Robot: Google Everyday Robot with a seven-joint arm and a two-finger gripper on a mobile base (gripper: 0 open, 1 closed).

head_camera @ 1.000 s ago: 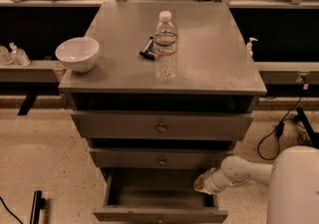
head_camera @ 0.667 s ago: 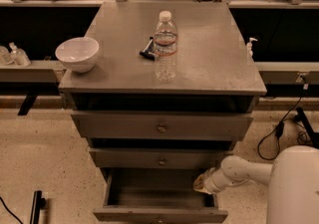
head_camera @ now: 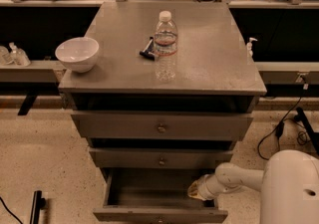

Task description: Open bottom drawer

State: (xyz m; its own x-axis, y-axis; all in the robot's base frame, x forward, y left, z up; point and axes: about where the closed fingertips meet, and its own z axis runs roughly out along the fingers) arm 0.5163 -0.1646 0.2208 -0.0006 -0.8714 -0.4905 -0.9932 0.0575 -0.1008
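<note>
— Speckled floor, grey cabinet, bowl and bottle on top. And bottom drawer?
— Lowest of three, pulled out toward the camera.
— And tool?
— Low at the open drawer's right side, near its inner wall; open or closed, impossible to tell.

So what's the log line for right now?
bottom drawer: pulled out | gripper: low, at the drawer's right end | step: drawer open

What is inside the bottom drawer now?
The bottom drawer is pulled out, and the part of its floor that shows holds no object. The gripper is at its right side and covers that corner. The back part is hidden under the middle drawer.
</note>
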